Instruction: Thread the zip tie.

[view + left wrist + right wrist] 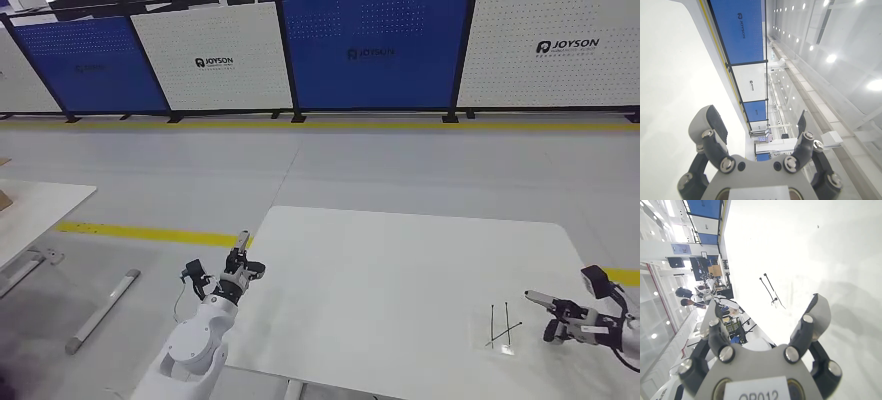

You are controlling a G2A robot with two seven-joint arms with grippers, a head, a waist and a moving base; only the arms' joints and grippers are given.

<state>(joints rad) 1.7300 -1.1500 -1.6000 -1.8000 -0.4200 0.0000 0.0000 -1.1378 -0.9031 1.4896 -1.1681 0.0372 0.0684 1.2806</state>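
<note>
Zip ties [507, 325] lie on white table [400, 290] before pegboard panels [375, 50]

Bright ceiling lamps [831, 58] shine from above. The white table [783, 234] glares, seemingly washed out; lines beyond it bow in wrist views

**Black ties on a white table**

The zip ties [503, 325] are showing black against the table [400, 280], which is looking plain white. My left gripper [759, 115] and my right gripper [764, 302] are both wearing silver-grey shells with black links, and their pads [717, 121] are showing black with fine ribbing. The blue panels [375, 50] and white panels [215, 60] are alternating, each dotted with small holes and framed in black. A yellow line [150, 234] is striping the pale grey floor [300, 170].
</note>
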